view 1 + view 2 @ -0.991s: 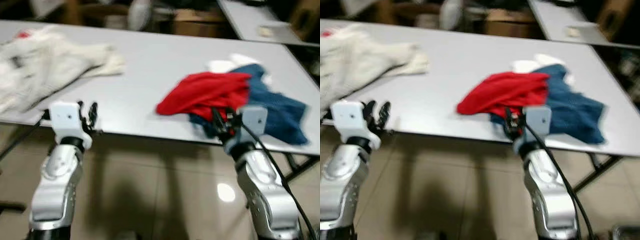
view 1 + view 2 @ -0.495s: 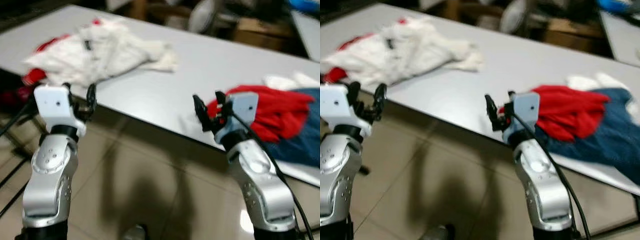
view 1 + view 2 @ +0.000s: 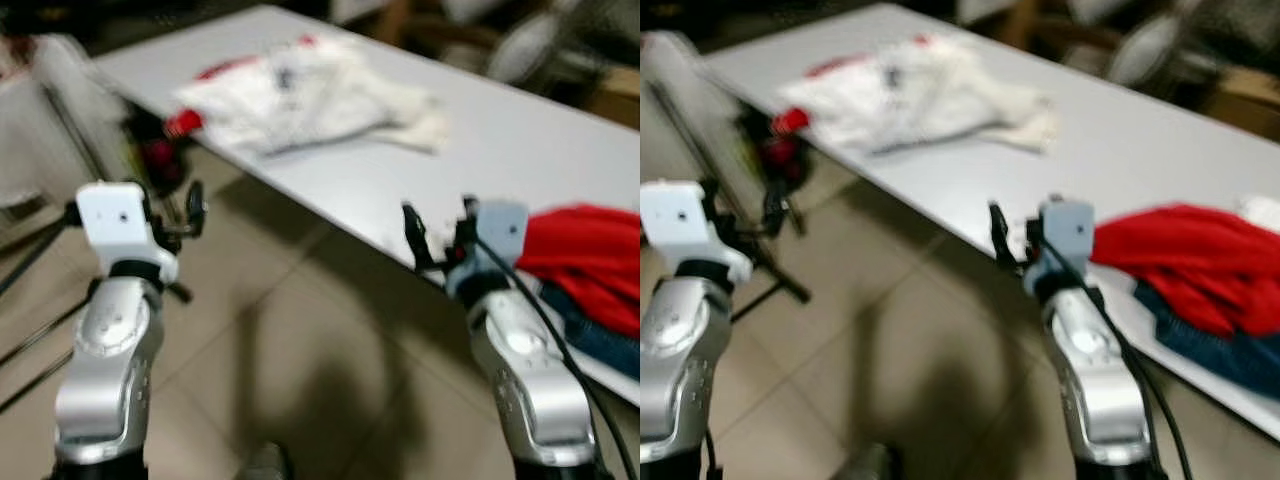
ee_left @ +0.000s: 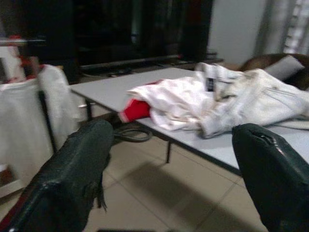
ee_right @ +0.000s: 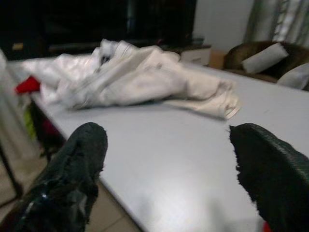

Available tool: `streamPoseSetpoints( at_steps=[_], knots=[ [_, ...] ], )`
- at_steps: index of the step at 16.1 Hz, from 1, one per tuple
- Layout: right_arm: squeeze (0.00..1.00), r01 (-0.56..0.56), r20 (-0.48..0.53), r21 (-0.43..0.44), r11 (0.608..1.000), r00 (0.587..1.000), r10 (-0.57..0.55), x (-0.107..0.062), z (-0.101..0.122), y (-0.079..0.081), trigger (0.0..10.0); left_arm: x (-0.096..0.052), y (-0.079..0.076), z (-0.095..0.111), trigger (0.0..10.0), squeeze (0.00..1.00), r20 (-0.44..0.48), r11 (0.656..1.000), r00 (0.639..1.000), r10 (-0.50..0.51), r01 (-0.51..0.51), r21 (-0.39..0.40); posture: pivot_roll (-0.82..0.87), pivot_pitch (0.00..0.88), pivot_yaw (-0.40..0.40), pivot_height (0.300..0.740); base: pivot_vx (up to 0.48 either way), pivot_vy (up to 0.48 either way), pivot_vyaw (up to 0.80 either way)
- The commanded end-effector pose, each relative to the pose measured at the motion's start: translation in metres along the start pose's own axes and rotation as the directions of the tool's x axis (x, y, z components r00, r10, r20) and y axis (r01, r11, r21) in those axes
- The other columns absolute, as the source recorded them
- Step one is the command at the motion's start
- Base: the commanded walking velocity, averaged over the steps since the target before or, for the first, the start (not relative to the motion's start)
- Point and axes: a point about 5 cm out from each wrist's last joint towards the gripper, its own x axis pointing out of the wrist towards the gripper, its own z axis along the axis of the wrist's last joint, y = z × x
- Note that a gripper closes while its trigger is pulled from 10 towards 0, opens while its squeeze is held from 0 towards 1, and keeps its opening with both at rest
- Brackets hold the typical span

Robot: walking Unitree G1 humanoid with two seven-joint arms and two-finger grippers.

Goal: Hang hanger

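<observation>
1. No writing can be read; the views are blurred. A small dark tag sits on the white clothes [image 4: 227, 99], its print too small to tell.
2. At the far left a pale garment [image 4: 29, 121] hangs from a dark rack [image 3: 700, 140]. Whatever holds it up cannot be made out, so the hanger's place cannot be told.
3. The left gripper [image 3: 180, 215] is held up at chest height over the tiled floor [image 3: 290, 360], short of the table's left end. Its forearm reaches forward, nearly level, and its 2 fingers [image 4: 72, 174] are spread wide with nothing between them.
4. The grey table [image 3: 520, 150] runs across the scene from upper left to lower right. The white clothes lie in a heap at its left end, with a bit of red cloth at their edge.
5. The right gripper [image 3: 437, 232] is raised at the table's near edge, its forearm reaching forward, nearly level. Its fingers [image 5: 72, 169] stand apart and empty, pointing toward the white heap.
6. A red garment [image 3: 585, 260] lies on the table just right of that gripper, over a blue one [image 3: 600, 335].
7. Against 0.5 s ago, the whole view has swung leftward: the white heap sits nearer the middle, the red garment has slid to the right edge, and the rack has come into sight. Both arms keep the same raised pose.
</observation>
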Motion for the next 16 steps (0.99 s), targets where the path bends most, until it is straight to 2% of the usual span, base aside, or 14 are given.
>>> streamPoseSetpoints(
  at_steps=[1,4,10,13,14,15,16],
  knots=[
    [1.0,0.013,-0.007,0.006,1.0,1.0,-0.013,0.0,0.001,-0.001,10.0,0.0,0.001,0.001,10.0,1.0,0.004,1.0,1.0,-0.004,0.003,0.013,0.01,0.063,-0.029,0.74,0.0,0.0,0.8],
    [1.0,0.046,-0.011,0.015,0.999,0.999,-0.046,-0.001,-0.001,-0.005,10.0,0.0,0.003,-0.007,10.0,1.0,-0.027,0.996,1.0,0.003,-0.001,0.085,0.0,0.065,-0.022,0.74,0.0,0.0,0.8],
    [1.0,0.006,-0.044,0.037,0.999,0.999,-0.004,-0.003,-0.008,0.003,10.0,-0.002,0.0,-0.011,10.0,1.0,-0.035,0.996,0.999,-0.016,0.019,0.084,0.0,0.069,-0.021,0.74,0.0,0.0,0.8],
    [1.0,-0.007,-0.07,0.092,0.996,0.997,0.013,-0.003,-0.013,0.008,10.0,-0.002,0.001,-0.013,10.0,1.0,-0.048,0.996,0.999,-0.013,0.017,0.086,0.01,0.067,-0.022,0.74,0.0,0.0,0.8],
    [1.0,-0.007,-0.16,0.083,0.997,0.987,0.02,-0.001,-0.021,0.01,10.0,-0.003,0.001,-0.016,10.0,1.0,-0.068,0.997,0.998,-0.012,0.017,0.075,0.01,0.067,-0.021,0.74,0.0,0.0,0.0],
    [0.0,-0.045,-0.163,0.075,0.996,0.985,0.056,-0.002,-0.021,0.015,10.0,-0.003,0.0,-0.017,10.0,1.0,-0.074,0.999,0.997,-0.004,0.008,0.054,0.01,0.067,-0.021,0.74,0.0,0.0,0.0],
    [0.0,-0.049,-0.153,0.063,0.997,0.987,0.058,-0.002,-0.02,0.015,10.0,-0.003,0.0,-0.017,10.0,1.0,-0.077,0.999,0.997,-0.002,0.006,0.047,0.01,0.067,-0.021,0.74,0.0,0.0,0.0]
  ],
)
